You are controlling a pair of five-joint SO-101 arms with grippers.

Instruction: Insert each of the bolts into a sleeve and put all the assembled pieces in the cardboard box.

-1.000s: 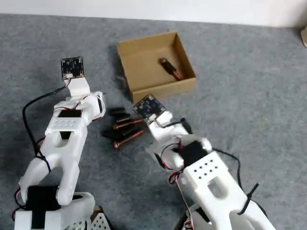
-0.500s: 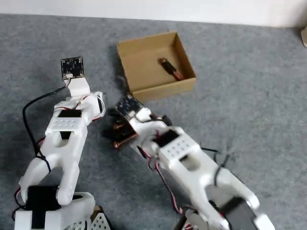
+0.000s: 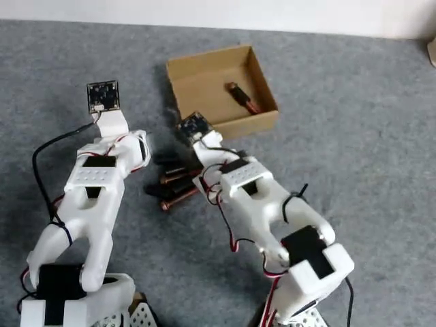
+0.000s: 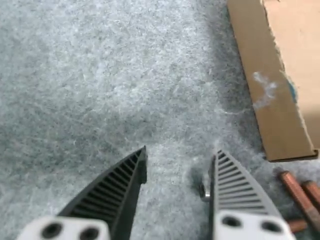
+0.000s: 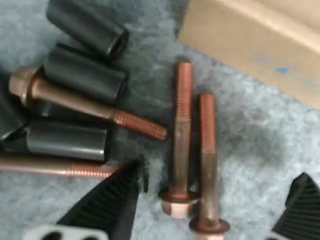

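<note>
box (image 3: 235,127): top open, 1 assembled piece (image 3: 242,98) inside, a copper bolt w/ a black sleeve on it, lying diagonal toward the box's far right.

Loose parts sit in a pile (image 3: 174,182) on the grey tabletop (image 3: 354,136), just in front of the box, btwn the two arms.

bolts (image 5: 182,130): copper colour, flanged head, plain shank, thread on the end section. 4 visible in the right wrist view: 2 side by side and parallel, 1 lying across the sleeves, 1 at the edge w/ its head cut off.

sleeves (image 5: 85,75): short black tubes, hollow bore, at least 3, all lying on their sides next to each other.

right hand (image 5: 220,172): wide open, holding nothing, low over the pile, the 2 parallel bolts btwn its fingers.

left hand (image 4: 180,155): open about halfway, holding nothing, over bare tabletop beside the box corner, bolt tips just past one finger.
</note>
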